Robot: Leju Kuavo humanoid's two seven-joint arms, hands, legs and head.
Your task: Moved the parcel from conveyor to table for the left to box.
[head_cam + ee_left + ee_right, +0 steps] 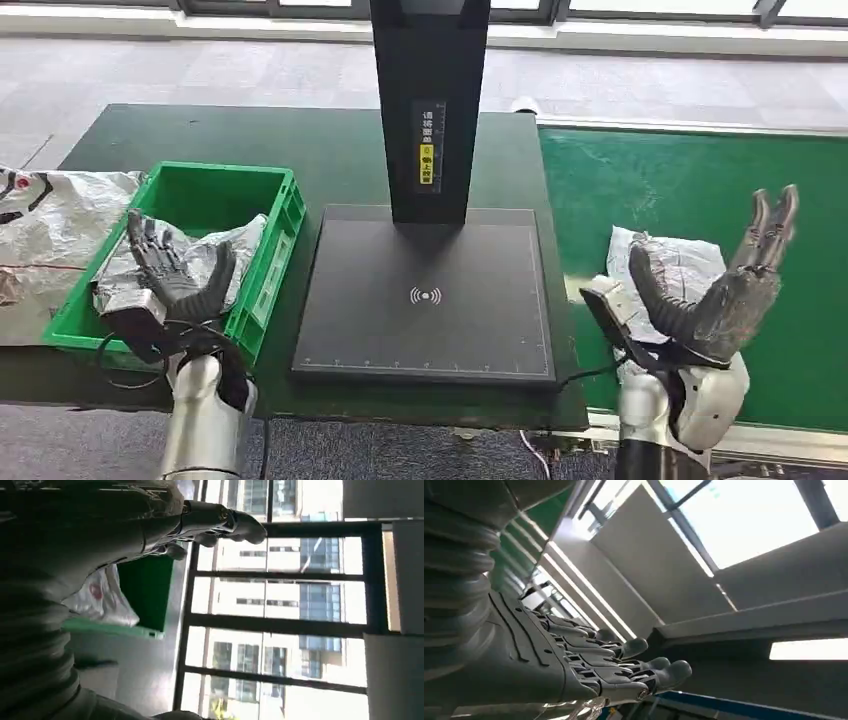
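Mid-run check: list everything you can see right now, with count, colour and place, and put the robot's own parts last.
Silver plastic parcel on belt: one, silver-white, on the green conveyor, just beyond the right hand.
Silver plastic parcels in crate: two, silver-grey, inside the green crate.
Green plastic crate: one, green, table's left part.
Black scanner platform with upright post: one, black, table centre.
Dark green table: one.
Green conveyor belt: one, right of the table.
Crumpled silver bags: a pile, far left, on the table.
Left hand: open, over the crate.
Right hand: open, raised over the conveyor.
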